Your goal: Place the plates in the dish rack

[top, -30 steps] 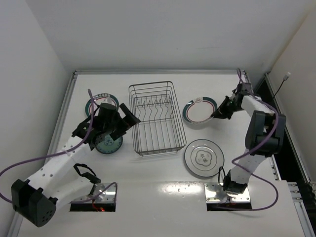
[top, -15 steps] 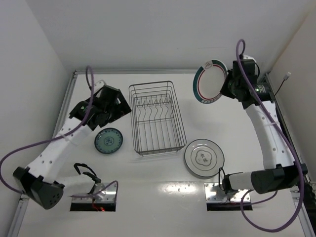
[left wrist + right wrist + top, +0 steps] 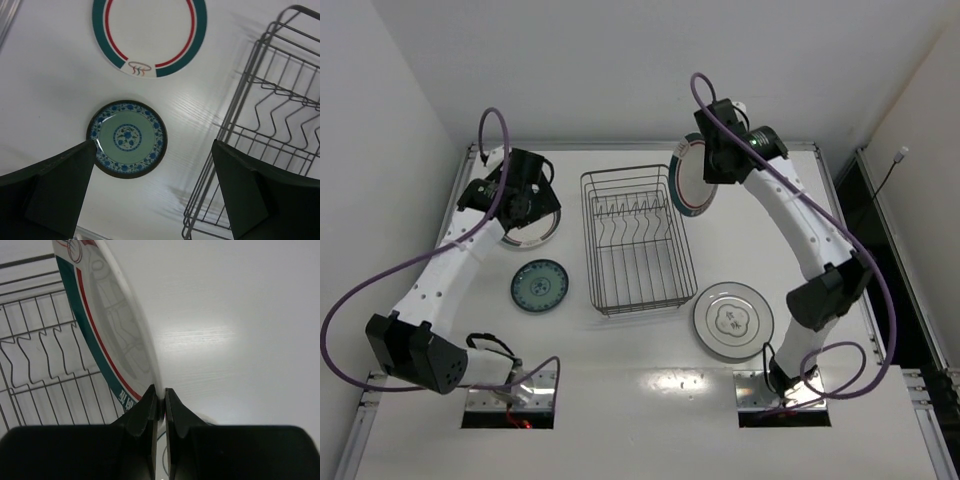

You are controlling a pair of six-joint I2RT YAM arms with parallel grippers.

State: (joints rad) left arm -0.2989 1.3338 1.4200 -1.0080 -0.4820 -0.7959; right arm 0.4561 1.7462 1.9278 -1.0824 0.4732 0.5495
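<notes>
White walls point(image 3: 620, 70) are closing in a white table point(image 3: 620, 350) on three sides, and a rectangular dish rack of thin dark wire point(image 3: 638, 262) is sitting near the table's middle with nothing loaded in it; its row of upright prongs point(image 3: 625, 212) is standing bare. As a judgement, the task is only starting: one plate is in the air and three are waiting on the table. The right gripper point(image 3: 160, 395) is clamping the rim of a white round ceramic plate with a teal band and red line point(image 3: 115, 340), holding it on edge just beside the rack's corner at 1 o'clock from the rack's centre, above the table. The left gripper point(image 3: 154, 165) is hanging spread wide and empty at 10 o'clock, over a second white teal-banded ceramic plate point(image 3: 149, 35) lying flat. A small round teal patterned plate point(image 3: 540, 285) is lying at 8 o'clock and a larger grey-white round plate point(image 3: 733, 320) at 4 o'clock, each apart from the rack's wire wall. For room, the rack's open top is looking free of both arms, so the held plate probably has a clear drop once it is carried toward 9 o'clock past the top wire. The tight spots appear to be that top wire at the corner and the narrow gaps between prongs. The left arm is working near the wall at 9 o'clock and the table's raised far edge, with less margin there.
</notes>
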